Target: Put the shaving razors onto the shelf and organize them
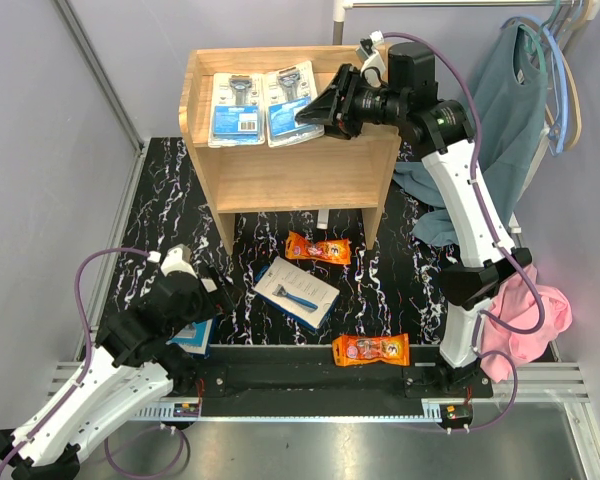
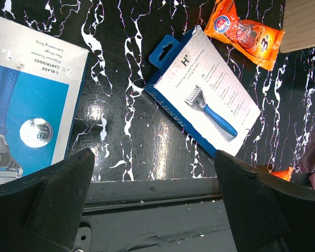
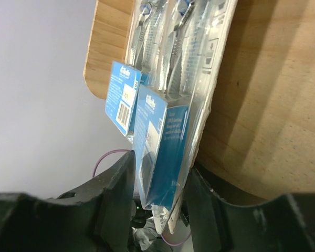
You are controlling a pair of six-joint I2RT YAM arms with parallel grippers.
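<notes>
The shelf (image 1: 290, 175) carries two blister packs (image 1: 236, 108) side by side at the front edge of its top tier, with bare wood beside them. The right gripper (image 1: 308, 114) has its jaws on both sides of the right pack (image 1: 286, 104), but I cannot tell if they pinch it. The left gripper (image 2: 153, 163) has its jaws wide and empty above the tabletop (image 1: 400, 270), where flat razor boxes (image 1: 296, 293) and orange packets (image 1: 318, 248) lie with gaps between them.

The shelf (image 1: 280, 170) is pale wood, matt, with a fine grain showing. On its top tier, two blister packs (image 1: 236, 108) are clear glossy plastic over blue card (the plastic catches glare). The bench (image 1: 400, 270) under the shelf is black with white veins, smooth and shiny. In front of the shelf, the orange packet (image 1: 318, 248) is glossy, crinkled film and the white box (image 1: 296, 293) is smooth card. The left claw (image 2: 153, 157) and right claw (image 3: 160, 163) look like matt black plastic.
</notes>
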